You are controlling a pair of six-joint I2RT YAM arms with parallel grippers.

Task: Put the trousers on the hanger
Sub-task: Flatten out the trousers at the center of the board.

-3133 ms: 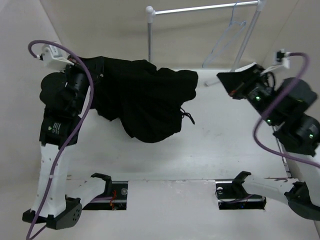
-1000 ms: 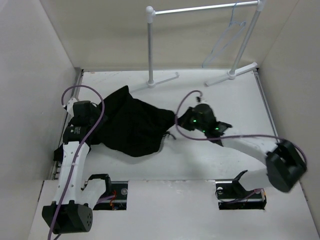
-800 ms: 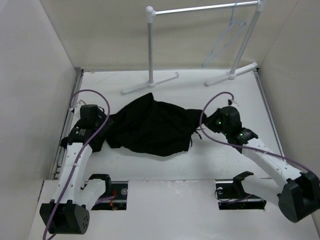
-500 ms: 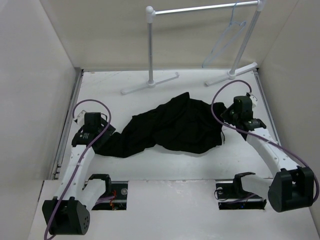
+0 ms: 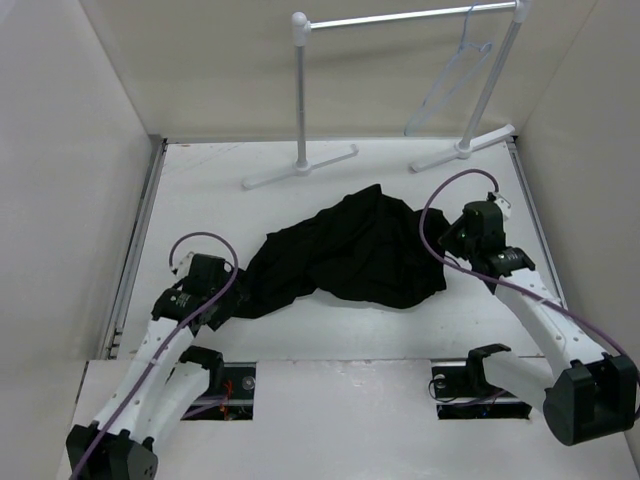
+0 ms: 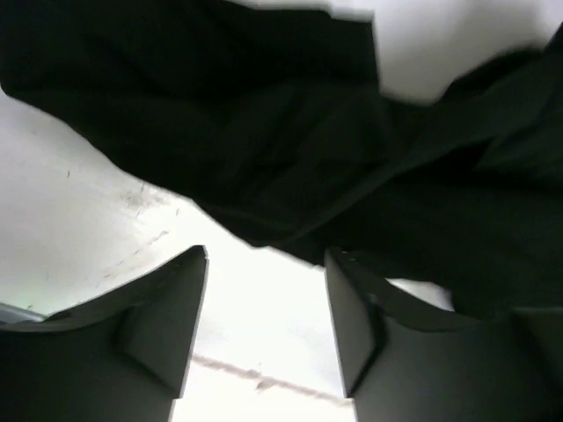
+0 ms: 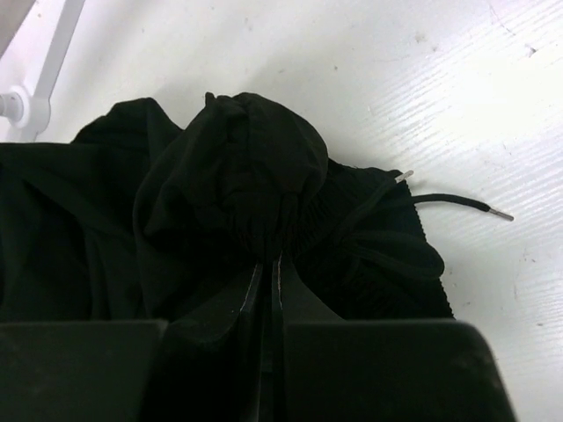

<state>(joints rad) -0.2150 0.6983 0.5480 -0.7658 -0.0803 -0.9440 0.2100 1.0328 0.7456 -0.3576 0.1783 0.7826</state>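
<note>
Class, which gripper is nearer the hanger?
Right. The right gripper, shut on the trousers, is in front of the hanger; the left gripper is far across, at the near-left.

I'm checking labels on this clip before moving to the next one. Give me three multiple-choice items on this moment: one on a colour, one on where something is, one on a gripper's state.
1. What colour are the trousers?
A. grey
B. black
C. blue

2. Where is the hanger?
A. hooked on the rail
B. buried under the trousers
C. threaded through a trouser leg

3. How is the right gripper?
A. open, holding nothing
B. shut on the hanger
C. shut on the trousers

Key:
1 B: the cloth is plain black.
2 A: it hangs from the rail at the back.
3 C: the right wrist view shows its fingers pinching bunched cloth.
</note>
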